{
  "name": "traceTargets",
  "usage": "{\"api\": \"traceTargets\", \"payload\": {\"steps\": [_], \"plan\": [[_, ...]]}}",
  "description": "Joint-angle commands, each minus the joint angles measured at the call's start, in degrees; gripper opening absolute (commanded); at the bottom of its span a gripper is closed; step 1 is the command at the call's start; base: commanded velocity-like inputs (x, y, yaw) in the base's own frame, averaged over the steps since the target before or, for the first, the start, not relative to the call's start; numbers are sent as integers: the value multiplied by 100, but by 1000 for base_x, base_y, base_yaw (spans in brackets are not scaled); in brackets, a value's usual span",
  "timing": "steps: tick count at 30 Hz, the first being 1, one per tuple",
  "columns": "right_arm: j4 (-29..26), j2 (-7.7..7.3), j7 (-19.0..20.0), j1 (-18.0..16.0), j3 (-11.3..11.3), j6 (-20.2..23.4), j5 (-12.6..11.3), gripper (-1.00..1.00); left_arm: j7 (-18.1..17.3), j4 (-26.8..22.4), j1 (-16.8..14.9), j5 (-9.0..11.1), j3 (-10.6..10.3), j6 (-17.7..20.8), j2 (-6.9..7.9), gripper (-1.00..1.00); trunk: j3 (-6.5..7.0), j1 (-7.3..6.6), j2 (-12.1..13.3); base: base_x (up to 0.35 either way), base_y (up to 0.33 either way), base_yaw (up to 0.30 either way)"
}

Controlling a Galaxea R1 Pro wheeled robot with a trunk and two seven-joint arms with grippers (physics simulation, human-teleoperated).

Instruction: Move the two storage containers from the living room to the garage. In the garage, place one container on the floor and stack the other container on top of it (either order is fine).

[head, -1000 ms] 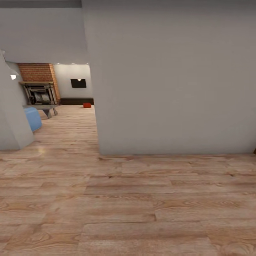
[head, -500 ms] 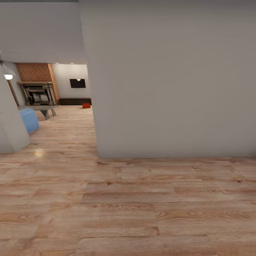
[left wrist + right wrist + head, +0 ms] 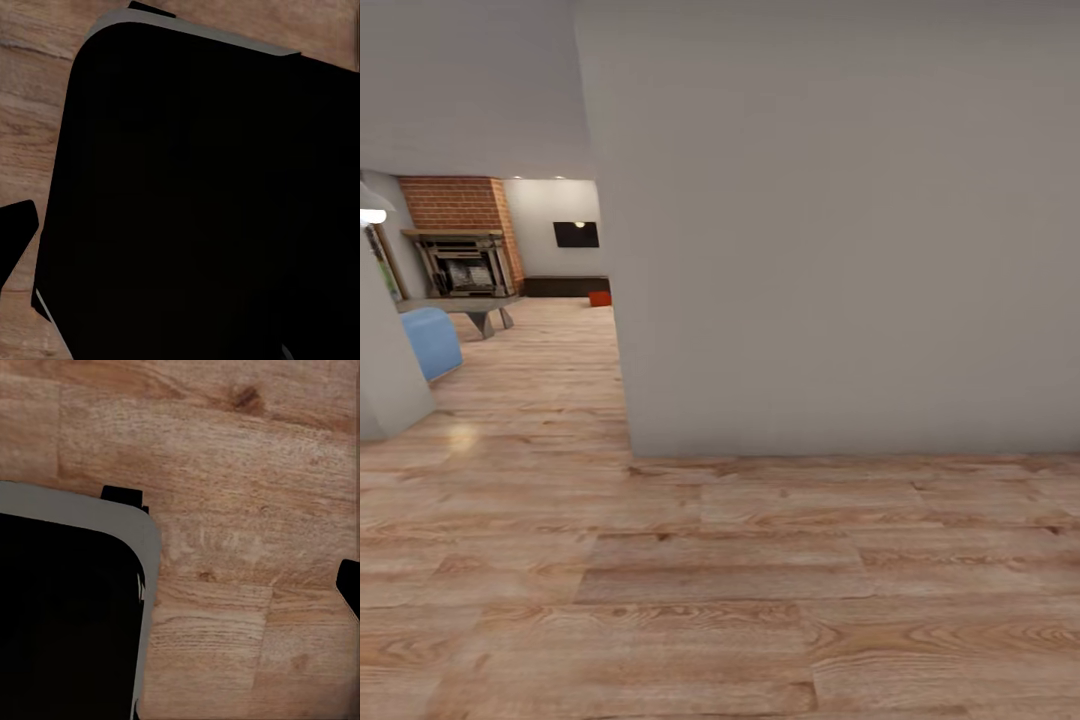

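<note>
A broad white wall is standing close ahead in the head view, running from about 11 o'clock across to 3 o'clock, with light wood plank flooring spreading out below it. Past the wall's left edge, toward 10 o'clock, the living room is opening up in the distance. One storage container, a small orange-red box, is sitting on the plank floor far off, just in front of a long low dark bench that is running along the back wall. A black TV is hanging above that bench. A red brick fireplace is standing to the left of it, a grey low table is sitting before the fireplace, and a light blue seat is showing nearer, at 9 o'clock. The left wrist view is looking down at a dark rounded body over the planks, and the right wrist view is showing a similar dark, grey-edged body above the wood. Whether either pincer is spread or pressed together cannot be told.
</note>
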Motion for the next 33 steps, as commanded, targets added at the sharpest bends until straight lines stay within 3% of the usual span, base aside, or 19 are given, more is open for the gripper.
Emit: {"api": "traceTargets", "payload": {"steps": [1, 9, 33], "plan": [[11, 1, -17, -5, 46, -22, -19, 100, 5, -3, -1, 26, -1, -9, -1, 100, -5, 3, -2, 322, 0, 0], [10, -3, -22, -3, 36, -13, -61, 100, 5, -3, -1, 27, -1, -9, -1, 100, -5, 3, -2, 322, 0, 82], [10, 1, -52, -2, 57, -18, 14, 100, 5, -3, -1, 27, -2, 14, 8, 100, -5, 3, -2, 322, 0, 265]]}}
